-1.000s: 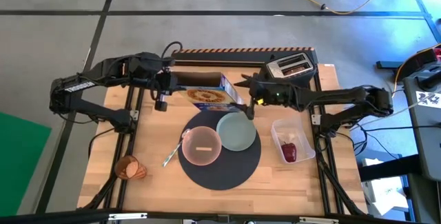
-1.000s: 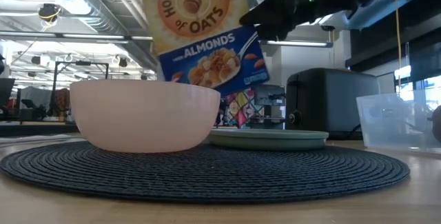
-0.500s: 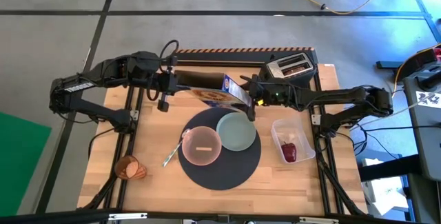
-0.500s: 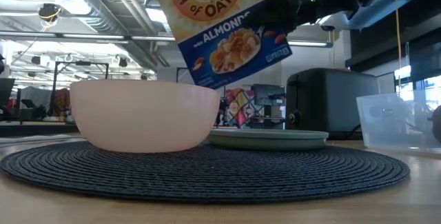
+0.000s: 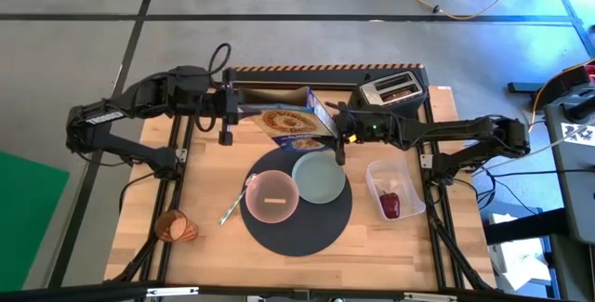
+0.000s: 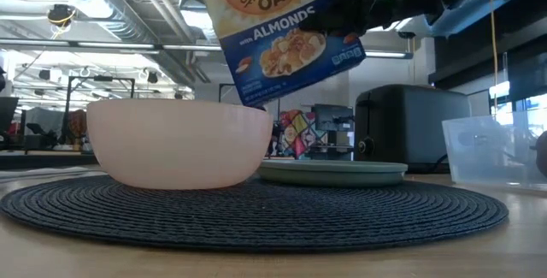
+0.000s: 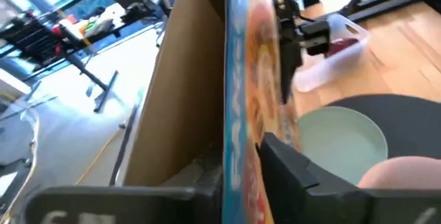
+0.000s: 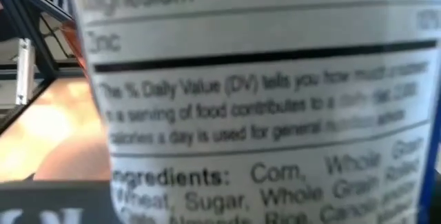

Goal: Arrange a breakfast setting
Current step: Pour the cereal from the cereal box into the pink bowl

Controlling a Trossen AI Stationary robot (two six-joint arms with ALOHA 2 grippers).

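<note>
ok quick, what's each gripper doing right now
left gripper: opening, letting go of one end of the cereal box, held up above the table.
right gripper: at the box's other end, closing on it; a firm hold cannot be told.

A rectangular cardboard cereal box (image 5: pixel 296 124) is showing a yellow-orange front with a blue band and white lettering, its inside plain brown. A round woven mat (image 5: pixel 299 236) is looking dark grey under a pale pink bowl (image 5: pixel 271 197) and a pale-green plate (image 5: pixel 319 178). The wooden surface (image 5: pixel 214 167) is showing light tan planks. A small cup (image 5: pixel 173 226) is glowing amber.
</note>
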